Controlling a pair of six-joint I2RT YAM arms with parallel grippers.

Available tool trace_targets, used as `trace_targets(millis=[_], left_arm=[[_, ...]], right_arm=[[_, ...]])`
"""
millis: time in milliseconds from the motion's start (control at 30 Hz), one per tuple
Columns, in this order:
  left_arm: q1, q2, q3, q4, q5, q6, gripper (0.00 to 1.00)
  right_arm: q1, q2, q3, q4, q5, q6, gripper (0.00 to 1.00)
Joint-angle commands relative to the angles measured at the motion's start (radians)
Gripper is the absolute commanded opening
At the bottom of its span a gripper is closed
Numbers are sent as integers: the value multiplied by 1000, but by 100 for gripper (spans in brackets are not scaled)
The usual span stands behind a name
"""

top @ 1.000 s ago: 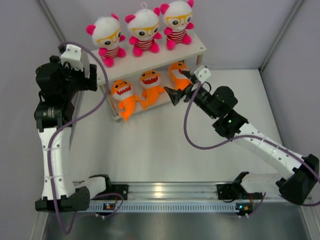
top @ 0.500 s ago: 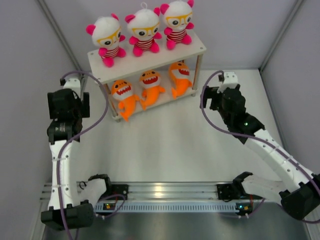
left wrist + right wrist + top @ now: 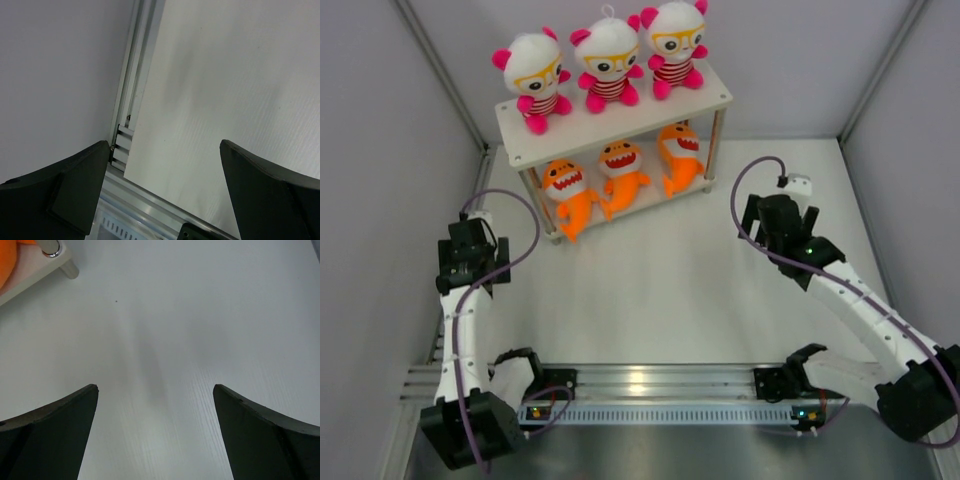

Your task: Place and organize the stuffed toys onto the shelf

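White table (image 3: 670, 290): shelf (image 3: 655, 110), dolls (image 3: 608, 65) top, sharks (image 3: 621, 172) btm.

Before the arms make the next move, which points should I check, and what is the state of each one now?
1. Three dolls sit on the top board of the shelf: ok.
2. Three sharks are on the lower board: ok.
3. The left gripper is open and holds nothing: ok.
4. The right gripper is open and holds nothing: ok.
5. Both grippers are apart from the shelf: ok.
6. The leftmost shark rests fully on its board: cannot tell.
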Motion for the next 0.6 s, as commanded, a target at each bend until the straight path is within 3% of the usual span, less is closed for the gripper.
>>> trace_targets(millis=[0, 333, 567], left_arm=[[5, -36, -9, 25, 11, -12, 98], [6, -32, 26, 22, 72, -1, 98], [6, -24, 30, 22, 120, 16, 98]], right_arm=[[-12, -1, -4, -28, 50, 65, 99], [-12, -92, -56, 94, 68, 32, 99], [-12, -110, -73, 233, -97, -67, 99]])
